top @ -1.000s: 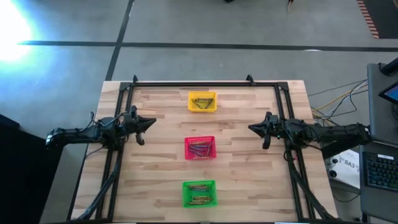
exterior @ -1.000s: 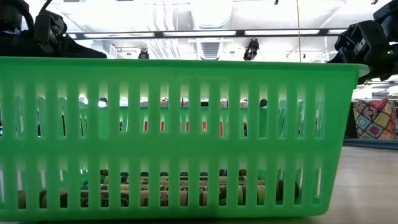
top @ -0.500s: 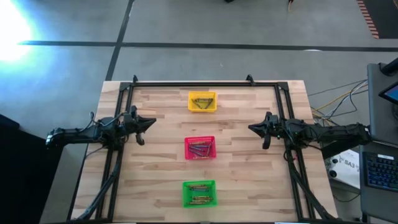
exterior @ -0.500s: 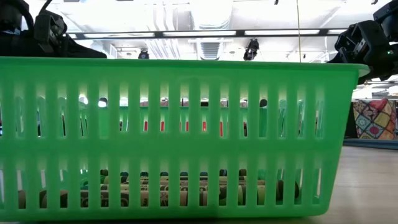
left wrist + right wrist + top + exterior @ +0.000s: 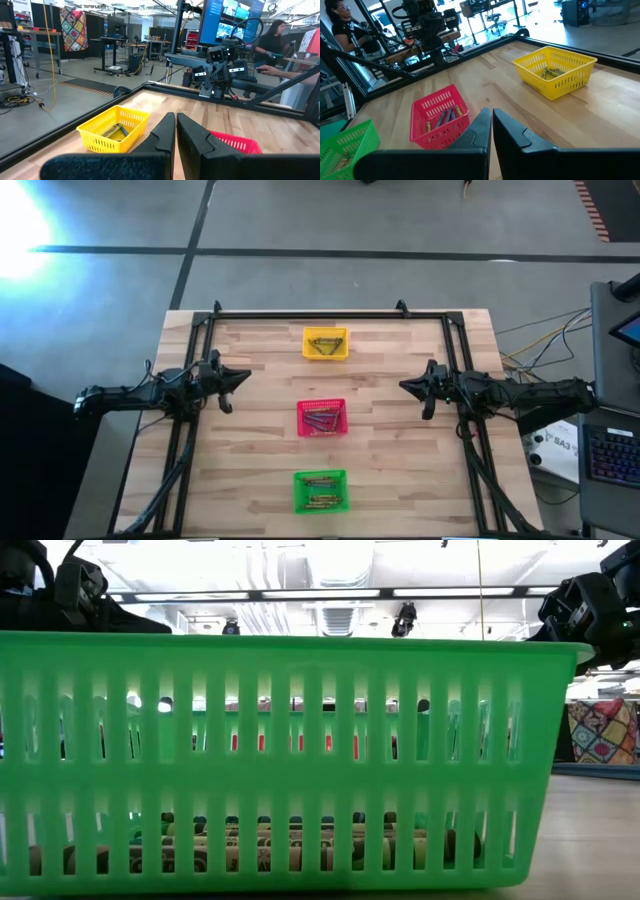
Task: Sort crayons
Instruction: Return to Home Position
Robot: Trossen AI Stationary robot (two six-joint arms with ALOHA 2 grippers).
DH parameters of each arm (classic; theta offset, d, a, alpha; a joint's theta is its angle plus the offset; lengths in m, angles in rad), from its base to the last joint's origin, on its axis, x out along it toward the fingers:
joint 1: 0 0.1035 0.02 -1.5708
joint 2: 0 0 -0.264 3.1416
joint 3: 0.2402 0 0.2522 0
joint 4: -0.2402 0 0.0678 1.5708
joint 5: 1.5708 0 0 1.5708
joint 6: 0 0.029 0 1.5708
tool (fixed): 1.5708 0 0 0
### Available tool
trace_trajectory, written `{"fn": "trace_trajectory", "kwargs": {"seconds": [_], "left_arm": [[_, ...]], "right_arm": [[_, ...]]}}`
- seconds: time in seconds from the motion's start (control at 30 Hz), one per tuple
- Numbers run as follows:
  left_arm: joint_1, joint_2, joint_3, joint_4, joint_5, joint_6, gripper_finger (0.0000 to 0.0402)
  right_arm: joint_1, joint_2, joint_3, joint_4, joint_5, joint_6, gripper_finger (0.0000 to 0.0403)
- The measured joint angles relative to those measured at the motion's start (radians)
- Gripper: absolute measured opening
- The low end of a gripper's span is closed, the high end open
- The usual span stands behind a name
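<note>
Small thin crayons, all binned: olive-yellow sticks in the small square yellow slatted plastic basket at the far end, greyish ones in the matching red plastic basket at mid-table, brownish ones in the green plastic basket nearest the front edge. I see no crayon loose on the pale wooden plank table. The three baskets sit in one line down the table's centre, well apart from each other. In the low view the green basket fills the frame, with crayons lying flat on its floor behind the slats. My left gripper sits off to the left of that line, level with the gap between the yellow and red baskets and pointing inward. Its fingers are closed to a thin slit with nothing between them. My right gripper mirrors it on the right side, also pinched together and empty. Both are well clear of the baskets and above rim height. A black metal frame borders the table. One person stands among desks and screens beyond the table.
</note>
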Motion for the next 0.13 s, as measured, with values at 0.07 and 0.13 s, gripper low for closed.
{"fn": "trace_trajectory", "kwargs": {"seconds": [0.07, 0.13], "left_arm": [[0.000, 0.000, 0.000, 0.000, 0.000, 0.000, 0.0000], [0.000, 0.000, 0.000, 0.000, 0.000, 0.000, 0.0000]], "right_arm": [[0.000, 0.000, 0.000, 0.000, 0.000, 0.000, 0.0009], [0.000, 0.000, 0.000, 0.000, 0.000, 0.000, 0.0009]]}}
